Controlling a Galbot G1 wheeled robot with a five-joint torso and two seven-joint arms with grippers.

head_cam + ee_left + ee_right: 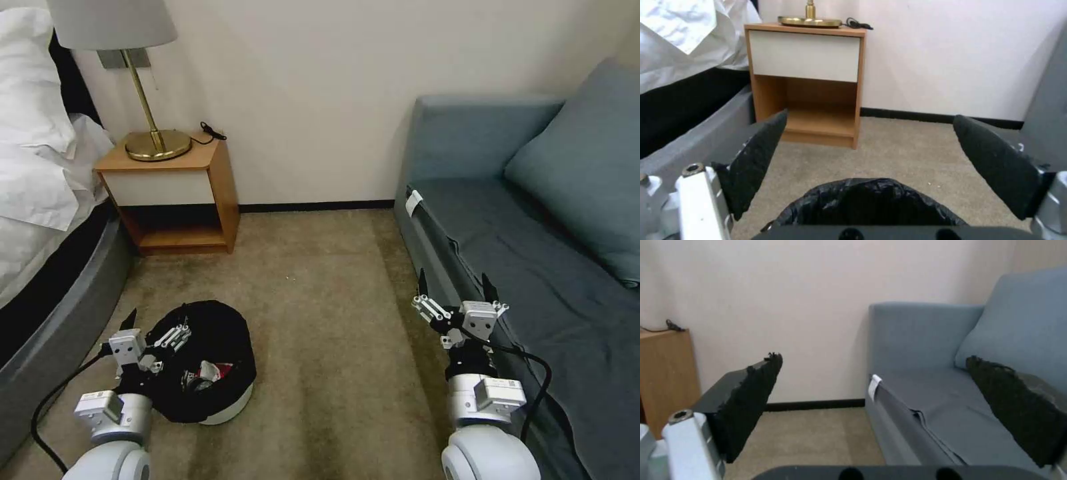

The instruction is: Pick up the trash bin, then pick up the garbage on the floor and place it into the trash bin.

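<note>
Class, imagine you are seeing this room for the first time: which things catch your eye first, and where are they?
The trash bin, black-bagged with litter inside, stands on the carpet at lower left, with the left gripper open over its near rim. The right gripper hangs open beside the blue sofa. A wooden nightstand bearing a brass lamp stands against the wall next to the bed.

My finger pads (pixel 756 156) look rough and matt black. The trash bin (pixel 230 407) is smooth white plastic (its liner crinkly, glossy). The nightstand (pixel 175 193) is wood.
</note>
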